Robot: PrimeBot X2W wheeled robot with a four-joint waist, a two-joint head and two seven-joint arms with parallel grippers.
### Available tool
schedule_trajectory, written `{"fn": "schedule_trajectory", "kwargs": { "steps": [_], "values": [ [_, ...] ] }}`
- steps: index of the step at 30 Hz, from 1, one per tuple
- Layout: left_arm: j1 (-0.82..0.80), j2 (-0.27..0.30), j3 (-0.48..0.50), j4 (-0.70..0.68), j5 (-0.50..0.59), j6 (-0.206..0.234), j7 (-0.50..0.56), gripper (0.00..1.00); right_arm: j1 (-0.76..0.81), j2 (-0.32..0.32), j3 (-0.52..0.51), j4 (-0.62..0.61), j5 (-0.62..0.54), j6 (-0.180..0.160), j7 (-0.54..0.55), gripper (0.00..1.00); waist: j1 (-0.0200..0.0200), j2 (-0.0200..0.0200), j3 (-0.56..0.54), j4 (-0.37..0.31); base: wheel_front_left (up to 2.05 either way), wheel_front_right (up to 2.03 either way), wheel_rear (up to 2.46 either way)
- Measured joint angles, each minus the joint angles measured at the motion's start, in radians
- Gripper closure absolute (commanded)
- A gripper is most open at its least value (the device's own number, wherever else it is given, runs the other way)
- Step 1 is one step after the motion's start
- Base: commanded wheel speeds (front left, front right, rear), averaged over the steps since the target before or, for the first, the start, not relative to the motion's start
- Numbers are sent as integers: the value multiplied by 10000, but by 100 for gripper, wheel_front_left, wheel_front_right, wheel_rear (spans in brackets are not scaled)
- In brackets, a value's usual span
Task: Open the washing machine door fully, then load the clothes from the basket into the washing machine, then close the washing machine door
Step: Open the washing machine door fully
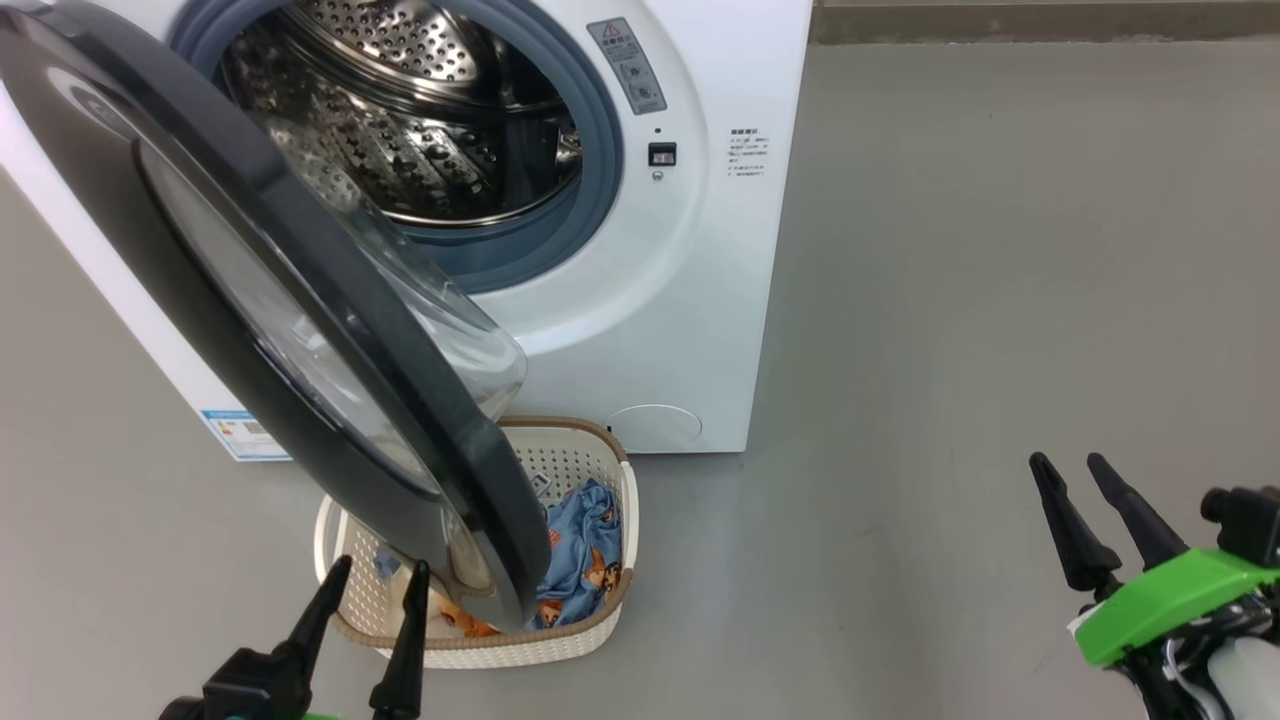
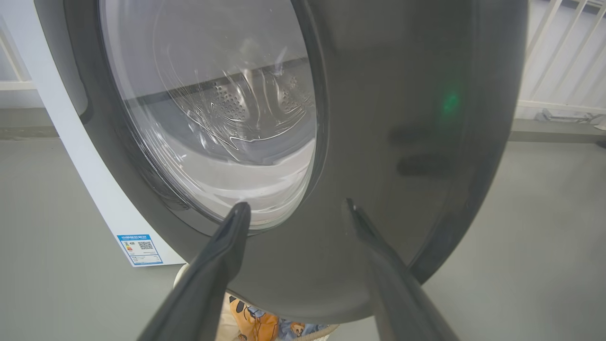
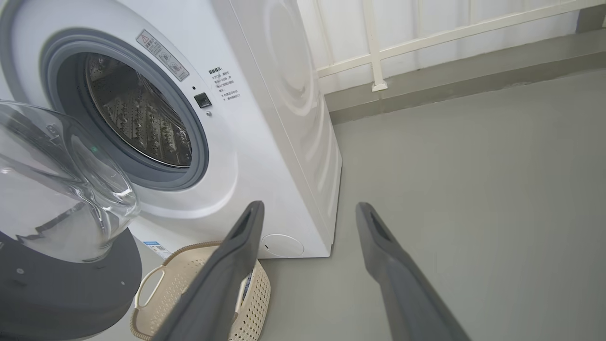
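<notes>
The washing machine (image 1: 690, 250) stands on the grey floor (image 1: 950, 300) with its steel perforated drum (image 1: 420, 120) and grey rubber gasket (image 1: 600, 170) exposed. The washing machine door (image 1: 290, 320) is swung out on its left-side hinge and stands at an angle to the front. Its glossy black rim faces the robot and its clear glass bowl (image 3: 61, 189) bulges back toward the opening. A small blue label sticker (image 1: 240, 430) shows at the machine's lower left corner.

The basket (image 1: 590, 620) sits on the floor just in front of the machine. The door's lower edge hangs over its left part. The clothes (image 1: 585, 550) lie inside it, blue fabric with orange-brown bears toward the right and an orange and cream piece near the front wall.

The left hand (image 1: 380, 563) is at the lower left, its two dark fingers spread apart and holding nothing. In the left wrist view the fingertips point at the lower part of the door's outer face, one over the edge of the window and one over the black rim. I cannot tell whether they touch it.

The right hand (image 1: 1065, 460) hovers over bare floor at the lower right, well apart from the machine and the basket. Its fingers are also parted and empty. In the right wrist view they point toward the machine's lower right corner.
</notes>
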Motion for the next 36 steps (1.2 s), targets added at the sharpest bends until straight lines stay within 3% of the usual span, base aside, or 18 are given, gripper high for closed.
{"fn": "schedule_trajectory", "kwargs": {
  "steps": [5, 11, 28, 29, 31, 32, 36],
  "values": [
    [-4, 0, 10, 6, 0, 0, 0, 0, 660, 537, -1074, -401, -1434, 2, 0, 0, -1, 0, -41, 87, 0, 0, 0],
    [-5, 0, 10, 6, 0, 0, 0, 0, 1213, 976, -1636, -510, -2439, 2, 0, 0, -1, 0, -63, 182, 0, 0, 0],
    [-26, -38, 128, 6, 0, 0, 0, 0, 1718, 1409, -2069, -236, -3001, 2, 0, 0, 0, 0, 14, 235, 0, 0, 0],
    [-31, -42, 140, 6, 0, 0, 0, 41, 1718, 1417, -2096, -236, -3001, 2, 0, 0, 0, 0, 9, 238, 0, 0, 0],
    [-33, -56, 157, 0, -2, 0, 0, 86, 1723, 1421, -2136, -236, -3001, 2, 0, 0, 0, 0, -13, 248, 0, 0, 0],
    [-33, -59, 171, -8, -4, 0, 0, 100, 1728, 1423, -2163, -236, -3001, 2, 0, 0, 0, 0, -26, 256, 0, 0, 0],
    [-48, -111, 316, -211, -33, 0, 0, 100, 1848, 1438, -2257, -240, -3003, 2, 0, 0, 0, 0, -103, 299, 0, 0, 0]
  ]
}}
